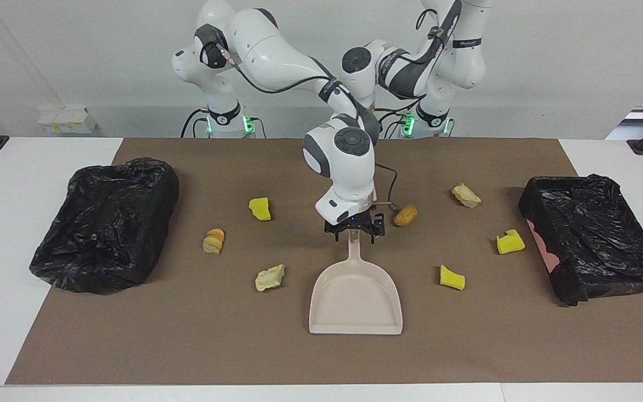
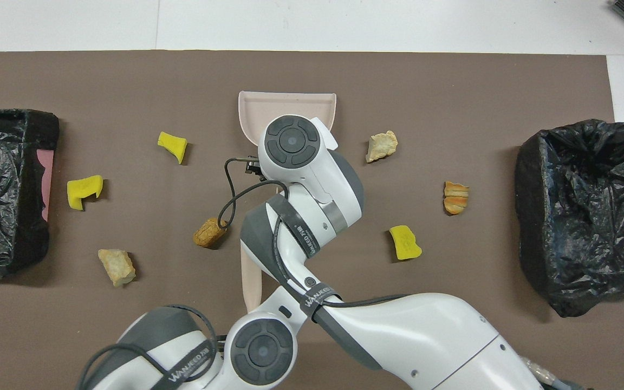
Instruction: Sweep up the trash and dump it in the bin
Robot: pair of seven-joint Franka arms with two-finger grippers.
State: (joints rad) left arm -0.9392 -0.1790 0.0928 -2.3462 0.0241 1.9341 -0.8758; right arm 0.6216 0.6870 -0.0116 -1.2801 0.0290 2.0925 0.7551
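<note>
right tool (image 1: 354,234): down at the dustpan handle (image 1: 354,247), jaws spread wide astride it, not clamped yet.
left tool: closed on the brush handle (image 2: 251,273), near the robots' edge; tool itself hidden under the arms in overhead view, grip read from handle running up into the wrist.
dustpan (image 1: 355,310): flat on the brown mat (image 1: 187,346), mid-surface, handle pointing to robots, open mouth away from them.
trash: 7 bits, all on mat, none in pan. Yellow sponge chunk (image 1: 260,209) + sliced bread lump (image 1: 213,240) + pale crust (image 1: 269,277) toward right arm's end; brown roll (image 1: 405,215) just beside right tool; pale crust (image 1: 466,195), sponge (image 1: 510,242), sponge (image 1: 452,278) toward left arm's end.
bins: black-bagged bin (image 1: 106,223) at right arm's end, 2nd black-bagged bin (image 1: 595,240) at left arm's end.
step (est.): taking hold of pan handle; sweeping not begun.
do well: center handle btwn fingers, close square, mid-handle not tip. Keep pan lip pressed to mat so bits don't slide under.
watch: cable loop by brown roll, may nudge it. Arms cross closely near robots' edge; keep brush strokes clear of right forearm.
</note>
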